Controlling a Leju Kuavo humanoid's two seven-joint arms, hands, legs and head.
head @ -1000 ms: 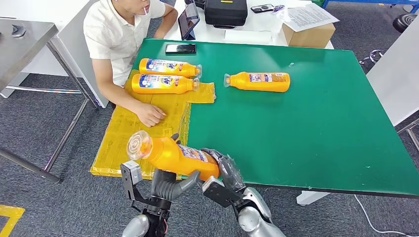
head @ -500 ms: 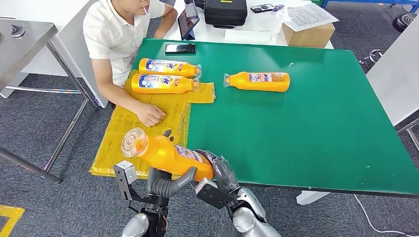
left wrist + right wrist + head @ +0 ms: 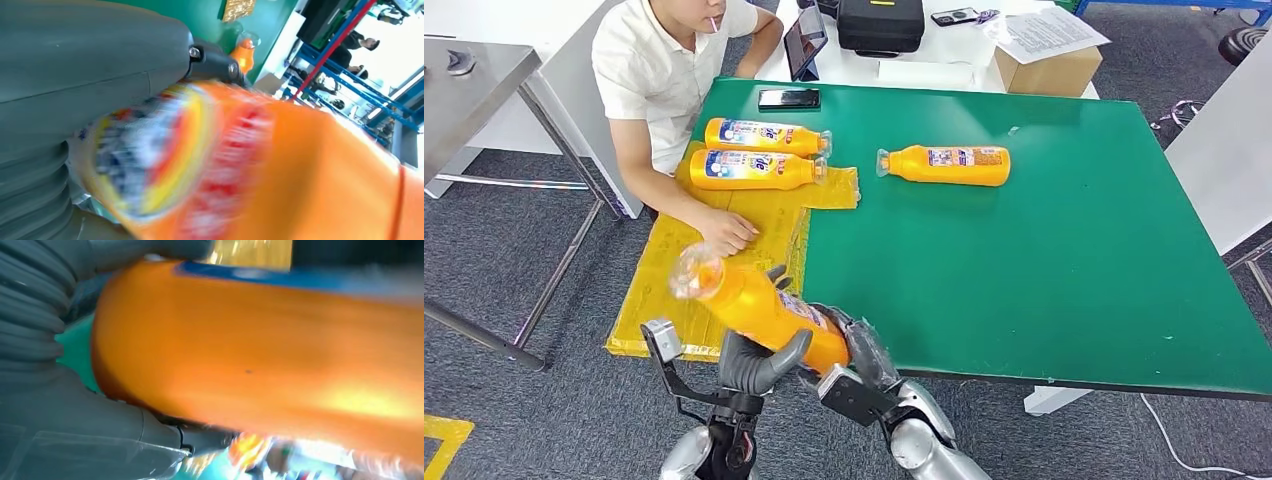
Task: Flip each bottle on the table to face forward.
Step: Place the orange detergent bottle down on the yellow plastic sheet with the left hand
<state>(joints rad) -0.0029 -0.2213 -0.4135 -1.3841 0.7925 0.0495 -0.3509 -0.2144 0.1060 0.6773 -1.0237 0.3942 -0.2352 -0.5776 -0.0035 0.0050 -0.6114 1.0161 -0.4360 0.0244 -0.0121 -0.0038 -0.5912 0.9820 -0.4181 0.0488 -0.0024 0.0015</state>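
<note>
The robot holds one orange detergent bottle (image 3: 759,310) above the near edge of the green surface (image 3: 1044,260), beside the yellow cardboard sheet (image 3: 709,260). The left hand (image 3: 754,362) cups the bottle from below with its fingers (image 3: 789,352) curled round the body, and the right hand (image 3: 859,350) is letting go of the base end; the clear cap points up and away from the robot toward the person's hand (image 3: 727,231). The bottle is tilted and blurred in both wrist views, so the flip itself looks to be in hand. The next move probably calls for finishing the turn until the label faces up, then laying the bottle down on the cardboard sheet without brushing that hand.

Two more bottles (image 3: 759,153) lie side by side at the far end of the cardboard sheet, labels up. A fourth bottle (image 3: 949,165) lies beyond the cardboard sheet, out on the green. A phone (image 3: 789,98) rests past the pair. A person in a white shirt (image 3: 659,60) sits alongside the cardboard sheet. Grey carpet (image 3: 514,250) surrounds everything.
</note>
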